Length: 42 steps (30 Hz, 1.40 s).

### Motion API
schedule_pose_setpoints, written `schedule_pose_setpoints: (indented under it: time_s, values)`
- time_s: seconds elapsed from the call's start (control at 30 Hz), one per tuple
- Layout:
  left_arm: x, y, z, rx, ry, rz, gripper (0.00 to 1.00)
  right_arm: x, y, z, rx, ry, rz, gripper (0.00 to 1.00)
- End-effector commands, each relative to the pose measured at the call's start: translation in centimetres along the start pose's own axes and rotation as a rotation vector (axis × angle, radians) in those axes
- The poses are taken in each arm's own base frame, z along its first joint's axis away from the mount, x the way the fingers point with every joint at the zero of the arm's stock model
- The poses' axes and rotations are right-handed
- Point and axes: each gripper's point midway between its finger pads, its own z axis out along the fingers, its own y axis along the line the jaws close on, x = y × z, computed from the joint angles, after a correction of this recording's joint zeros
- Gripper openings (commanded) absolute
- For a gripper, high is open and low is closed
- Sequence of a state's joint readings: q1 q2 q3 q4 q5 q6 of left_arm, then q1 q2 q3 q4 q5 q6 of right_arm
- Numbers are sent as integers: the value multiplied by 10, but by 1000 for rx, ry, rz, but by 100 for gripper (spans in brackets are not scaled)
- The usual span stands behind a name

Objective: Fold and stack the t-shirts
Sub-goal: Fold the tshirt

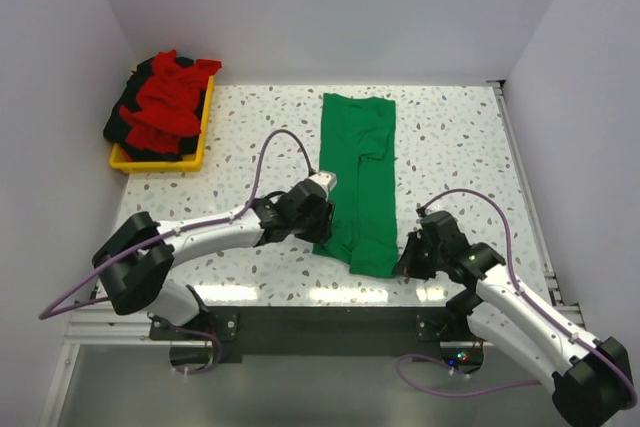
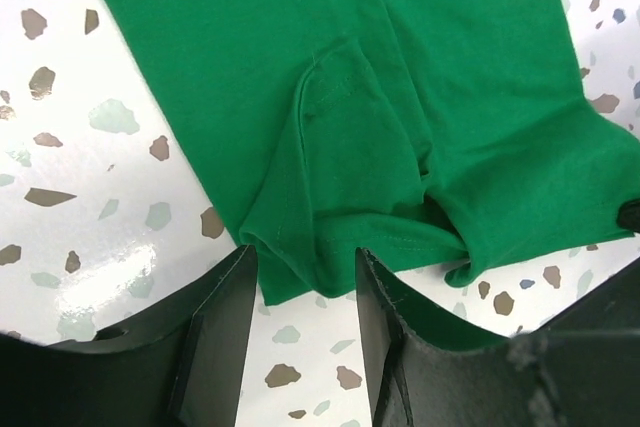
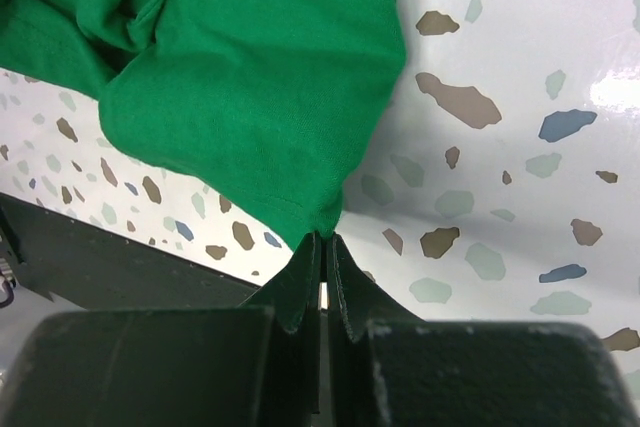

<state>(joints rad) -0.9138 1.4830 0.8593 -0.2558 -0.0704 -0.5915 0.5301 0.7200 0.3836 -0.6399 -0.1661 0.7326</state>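
- White walls box in a speckled counter (image 1: 450,137), with the green t-shirt (image 1: 358,177) lying mid-counter, folded into a long strip.
- Left claw (image 2: 305,282) is released, jaws spread either side of the shirt's near left hem.
- Right claw (image 3: 322,239) is clenched, pinching the near right corner of the green t-shirt.
- Far left, a yellow tray (image 1: 200,142) holds a red shirt (image 1: 165,97) heaped over a black shirt (image 1: 118,125).
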Motion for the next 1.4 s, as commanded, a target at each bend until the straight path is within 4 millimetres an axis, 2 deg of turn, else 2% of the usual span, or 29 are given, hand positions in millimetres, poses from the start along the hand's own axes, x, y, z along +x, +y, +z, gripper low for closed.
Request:
schedule_pose_setpoints:
  time_s: [0.0,0.3,0.4,0.53,0.63,0.77,1.1,1.37]
  values:
    - [-10,-6,3,-28,-23,47,49,-7,2,2,-4,-31,-1,0]
    - [-3,-6,7,-127,-16,107,40,-8,4,1,-11,-36,4,0]
    - [-1,-6,7,-155,-20,122,30,-7,3,1,-6,-32,2,0]
    - [3,-11,3,-155,-17,124,9,-7,3,0,-4,-33,2,0]
    - [10,-16,-2,-145,-12,123,4,-7,2,-1,2,-33,6,0]
    - [27,-25,-14,-114,-6,116,3,-3,-2,-3,13,-27,12,0]
    - [79,-29,-34,-32,25,114,5,7,-10,-10,27,-16,41,0]
    - [102,-37,-36,34,37,178,18,18,-17,-12,44,6,59,6]
